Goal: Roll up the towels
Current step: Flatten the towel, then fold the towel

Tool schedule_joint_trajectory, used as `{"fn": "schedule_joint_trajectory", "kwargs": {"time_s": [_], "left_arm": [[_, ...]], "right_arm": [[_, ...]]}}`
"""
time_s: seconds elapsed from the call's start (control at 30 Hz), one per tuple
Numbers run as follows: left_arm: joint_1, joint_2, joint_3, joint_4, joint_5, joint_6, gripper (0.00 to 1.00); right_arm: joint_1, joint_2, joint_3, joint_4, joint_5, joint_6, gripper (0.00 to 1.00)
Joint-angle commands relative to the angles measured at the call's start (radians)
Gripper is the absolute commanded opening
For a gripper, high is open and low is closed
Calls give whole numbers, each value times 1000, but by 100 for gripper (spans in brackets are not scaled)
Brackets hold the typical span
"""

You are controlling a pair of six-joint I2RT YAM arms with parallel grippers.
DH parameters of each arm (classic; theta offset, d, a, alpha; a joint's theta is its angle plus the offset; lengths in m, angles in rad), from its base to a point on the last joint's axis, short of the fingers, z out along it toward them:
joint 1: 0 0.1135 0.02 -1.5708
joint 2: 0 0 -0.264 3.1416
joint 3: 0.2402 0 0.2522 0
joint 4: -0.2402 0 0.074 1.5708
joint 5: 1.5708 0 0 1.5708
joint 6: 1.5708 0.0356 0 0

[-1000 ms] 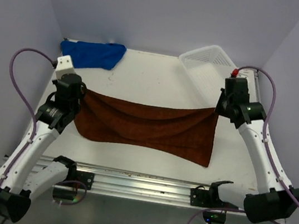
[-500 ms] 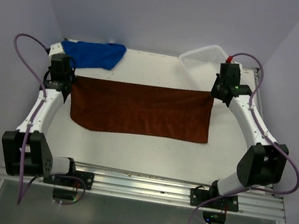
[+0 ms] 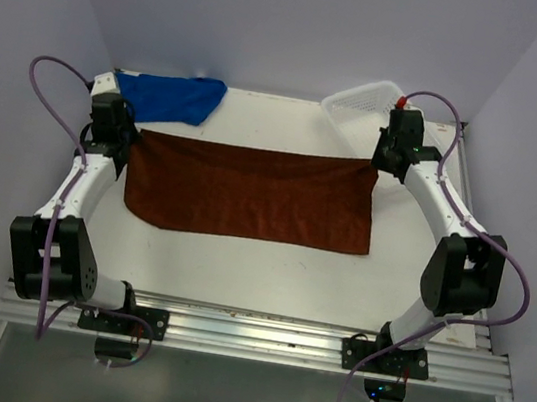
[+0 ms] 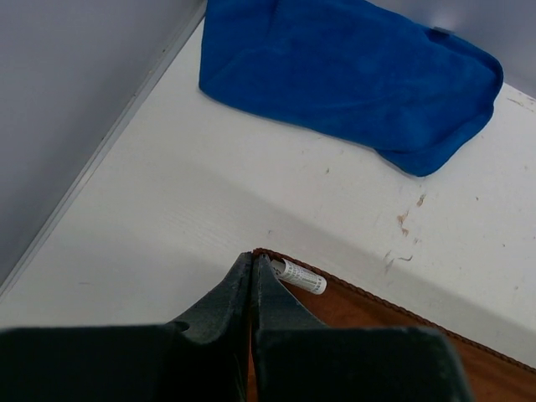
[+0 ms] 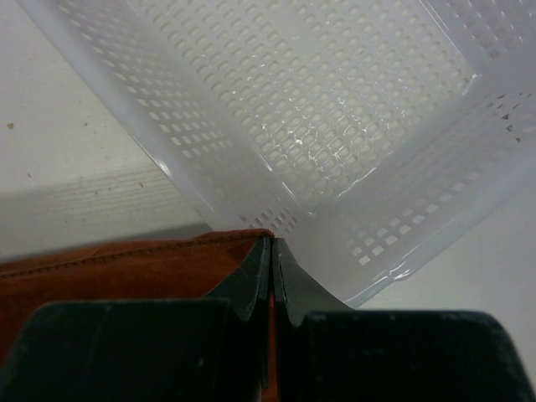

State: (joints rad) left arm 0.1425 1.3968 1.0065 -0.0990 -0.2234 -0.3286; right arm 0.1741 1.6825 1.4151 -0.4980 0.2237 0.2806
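Sagging in mid-air a second ago, the rust-brown cloth towel [image 3: 249, 193] is now stretched taut, its far edge still held above the white worktop [image 3: 238, 267]. The left hand [image 4: 253, 261] and the right hand [image 5: 270, 244] each pinch a far corner. Spreading is still under way; laying the far edge down comes next. The royal-blue cloth towel [image 3: 168, 97] waits back-left.

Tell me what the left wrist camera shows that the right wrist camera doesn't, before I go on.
Only the left wrist view: the blue towel, lying bunched near the far edge and apart from the held cloth, and a small white tag at the held corner.
Only the right wrist view: the white mesh basket, its wall just beyond the held corner.
Both: a corner of the rust-brown towel pinched between shut fingers, the left gripper on one corner and the right gripper on the other, with the white table beneath.
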Motion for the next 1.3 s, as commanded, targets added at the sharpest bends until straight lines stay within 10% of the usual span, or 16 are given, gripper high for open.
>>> {"fn": "schedule_joint_trajectory", "kwargs": {"time_s": [0.0,1.27], "left_arm": [[12,1,-20,71,-5,31,3],[12,-93,-161,-37,-10,-4,0]], "right_arm": [[-10,-6,16,49,-7,-21,0],[-13,-244,-281,15,-41,-1,0]]}}
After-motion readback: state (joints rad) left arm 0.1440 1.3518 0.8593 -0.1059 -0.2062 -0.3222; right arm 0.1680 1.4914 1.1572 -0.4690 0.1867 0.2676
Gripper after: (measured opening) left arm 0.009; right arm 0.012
